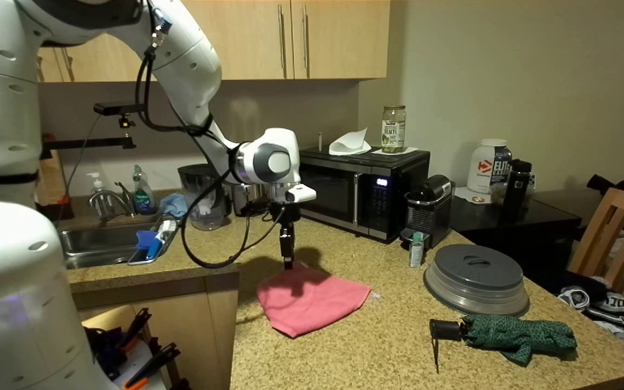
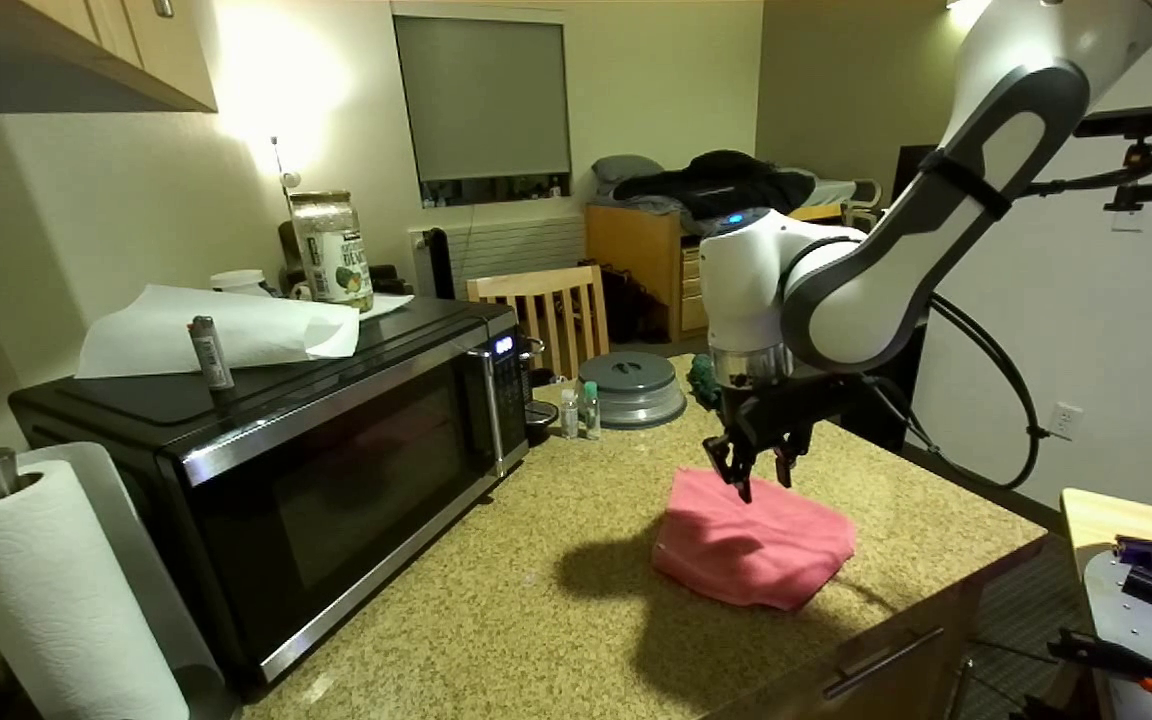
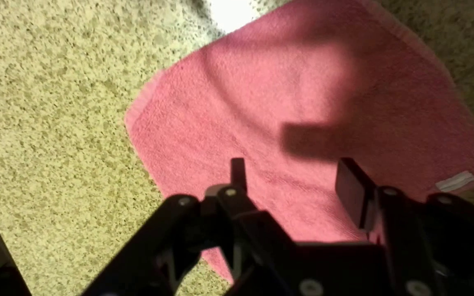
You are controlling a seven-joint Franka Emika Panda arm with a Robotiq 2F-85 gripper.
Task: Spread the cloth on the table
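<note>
Claw [image 3: 291, 174], jaws moderately parted, poised empty above the pink terry cloth [image 1: 314, 303], presumably because the latter already lies largely flat on the speckled countertop [image 1: 388, 341].

Plain pink-red cloth [image 1: 314, 303], speckled tan countertop [image 1: 385, 341]

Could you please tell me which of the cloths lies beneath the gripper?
The pink cloth lies on the countertop beneath the open gripper; the light-blue cloth sits bunched beside the sink.
</note>
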